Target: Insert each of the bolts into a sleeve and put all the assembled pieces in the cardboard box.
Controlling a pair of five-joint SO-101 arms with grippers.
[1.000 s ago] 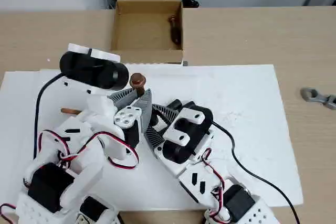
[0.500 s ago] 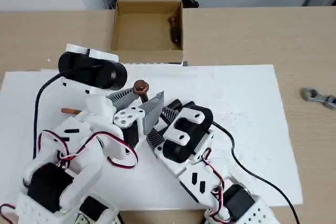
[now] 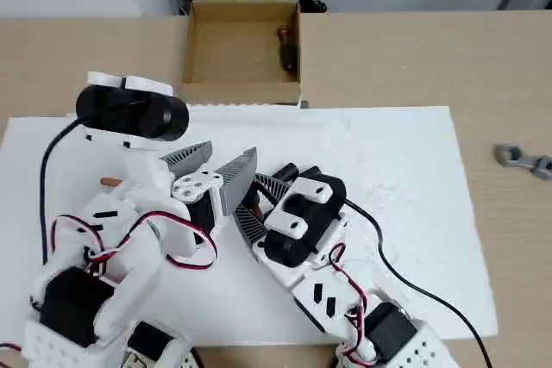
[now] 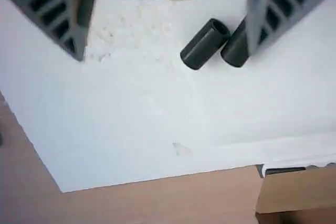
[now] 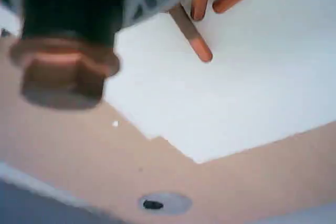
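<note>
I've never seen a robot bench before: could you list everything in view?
Light wooden table: one, under everything.
White sheet: one, on the table.
Brown cardboard box: one, open, at the sheet's far edge.
Copper bolt in a black sleeve: one, inside the box.
Loose copper bolts: three, on the sheet.
Loose black cylindrical sleeves: three, two of them side by side on the sheet.
Small grey metal part: one, on bare table.
Left arm: white, grey jaws open.
Right arm: white and black, jaws shut on a second sleeved bolt.
</note>
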